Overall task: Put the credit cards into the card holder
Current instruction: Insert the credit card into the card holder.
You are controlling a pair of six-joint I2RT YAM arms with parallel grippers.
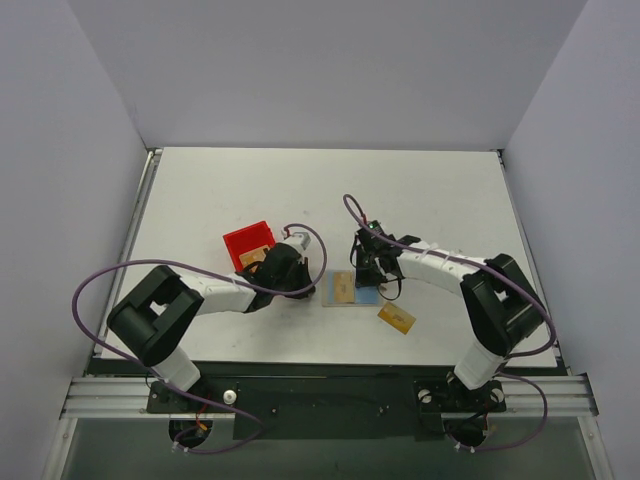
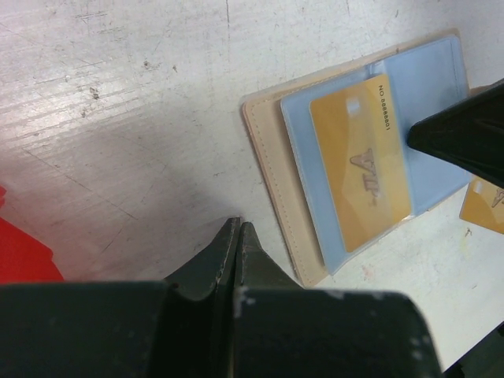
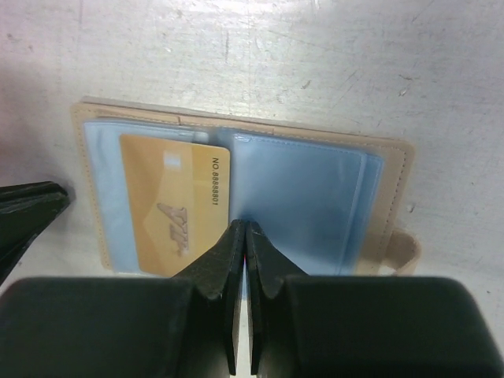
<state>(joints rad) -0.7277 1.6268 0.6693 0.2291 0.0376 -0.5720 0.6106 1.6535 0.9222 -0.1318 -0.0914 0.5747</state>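
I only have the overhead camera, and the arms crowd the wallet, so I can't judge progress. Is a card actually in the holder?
Observer: Yes. The right wrist view shows one credit card on the blue page of the open card holder farthest from its snap tab, seemingly tucked into a pocket; the other page is bare.
Operator: And the arm on the right?
Observer: The right gripper is shut, tips over the holder's middle fold beside that card; whether it pinches anything, I cannot tell.
Operator: And the other one?
Observer: The left gripper is shut and empty, tips over bare table just off the holder's beige edge.
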